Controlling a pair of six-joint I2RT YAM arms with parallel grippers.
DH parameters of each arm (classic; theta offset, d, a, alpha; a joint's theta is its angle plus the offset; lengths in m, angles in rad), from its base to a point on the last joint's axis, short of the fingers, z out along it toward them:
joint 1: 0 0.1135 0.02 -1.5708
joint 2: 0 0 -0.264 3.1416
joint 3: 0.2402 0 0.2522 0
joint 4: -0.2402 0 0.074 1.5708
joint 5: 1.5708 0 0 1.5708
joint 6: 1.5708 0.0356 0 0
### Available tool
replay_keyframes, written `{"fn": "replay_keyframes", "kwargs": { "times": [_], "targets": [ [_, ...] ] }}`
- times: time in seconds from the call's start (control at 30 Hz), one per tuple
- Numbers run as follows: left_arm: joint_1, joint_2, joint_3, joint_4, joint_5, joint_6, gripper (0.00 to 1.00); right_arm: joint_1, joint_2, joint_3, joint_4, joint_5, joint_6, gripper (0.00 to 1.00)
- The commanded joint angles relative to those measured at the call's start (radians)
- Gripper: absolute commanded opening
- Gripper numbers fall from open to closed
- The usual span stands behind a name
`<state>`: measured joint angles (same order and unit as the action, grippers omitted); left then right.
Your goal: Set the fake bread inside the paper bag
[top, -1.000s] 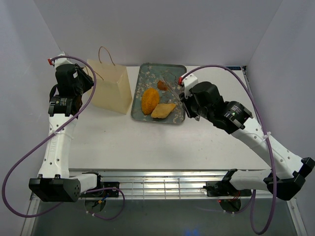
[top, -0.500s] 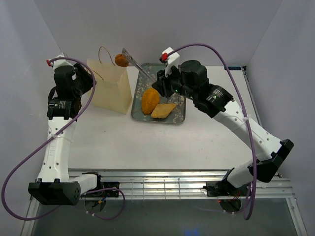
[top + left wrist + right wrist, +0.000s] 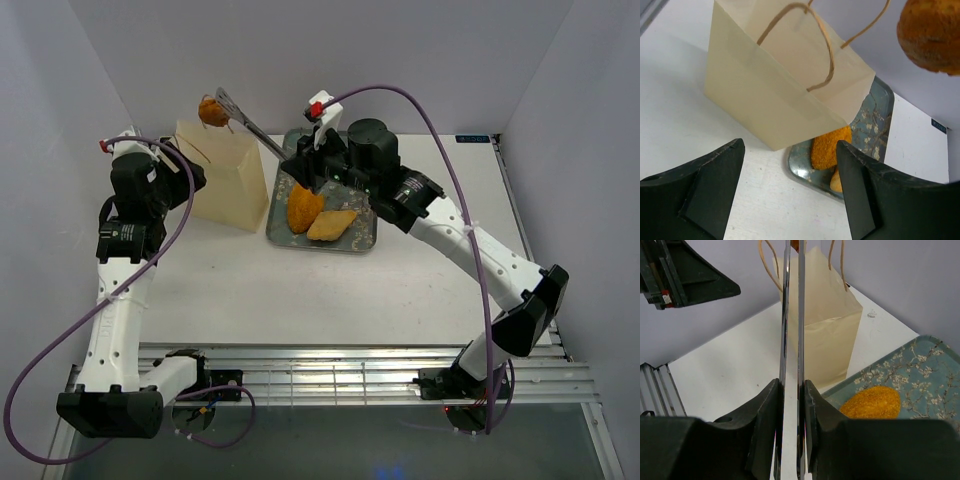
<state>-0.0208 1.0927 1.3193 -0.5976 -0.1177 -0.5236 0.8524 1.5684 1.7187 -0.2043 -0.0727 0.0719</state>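
Observation:
My right gripper point(image 3: 305, 172) point(image 3: 791, 385) is shut on a pair of metal tongs point(image 3: 258, 135) point(image 3: 791, 315). The tongs' tips pinch a brown-crusted piece of fake bread point(image 3: 211, 110) point(image 3: 932, 32), hanging above the open top of the cream paper bag point(image 3: 225, 180) point(image 3: 775, 100) point(image 3: 827, 325). The big orange loaf point(image 3: 303, 207) point(image 3: 829, 148) point(image 3: 872, 402) and a pale tan slice point(image 3: 332, 224) lie on the floral tray point(image 3: 368, 238) point(image 3: 875, 115). My left gripper point(image 3: 188, 172) point(image 3: 790, 145) stands open just left of the bag, holding nothing.
The bag stands upright at the tray's left edge, its cord handles point(image 3: 822, 45) sticking up. Grey walls close in the back and both sides. A metal rail point(image 3: 330, 370) runs along the table's near edge.
The right arm lifted the tongs with the brown piece off the tray and swung it left to above the bag. The left gripper's jaws spread wide.

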Motion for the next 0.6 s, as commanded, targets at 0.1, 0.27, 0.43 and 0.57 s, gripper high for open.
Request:
{"fn": "replay_keyframes", "kwargs": {
  "times": [0.1, 0.27, 0.43, 0.57],
  "targets": [
    [0.005, -0.065, -0.071, 0.010, 0.115, -0.026, 0.84, 0.011, 0.091, 0.094, 0.109, -0.009, -0.026, 0.08],
    [0.005, -0.120, -0.040, -0.019, 0.153, -0.044, 0.84, 0.011, 0.140, 0.108, 0.144, -0.027, -0.026, 0.08],
    [0.005, -0.162, -0.003, -0.054, 0.135, -0.055, 0.86, 0.014, 0.208, 0.163, 0.140, -0.041, -0.024, 0.08],
    [0.005, -0.189, 0.005, -0.070, 0.079, -0.067, 0.86, 0.017, 0.231, 0.174, 0.154, -0.039, -0.040, 0.08]
  ]
}}
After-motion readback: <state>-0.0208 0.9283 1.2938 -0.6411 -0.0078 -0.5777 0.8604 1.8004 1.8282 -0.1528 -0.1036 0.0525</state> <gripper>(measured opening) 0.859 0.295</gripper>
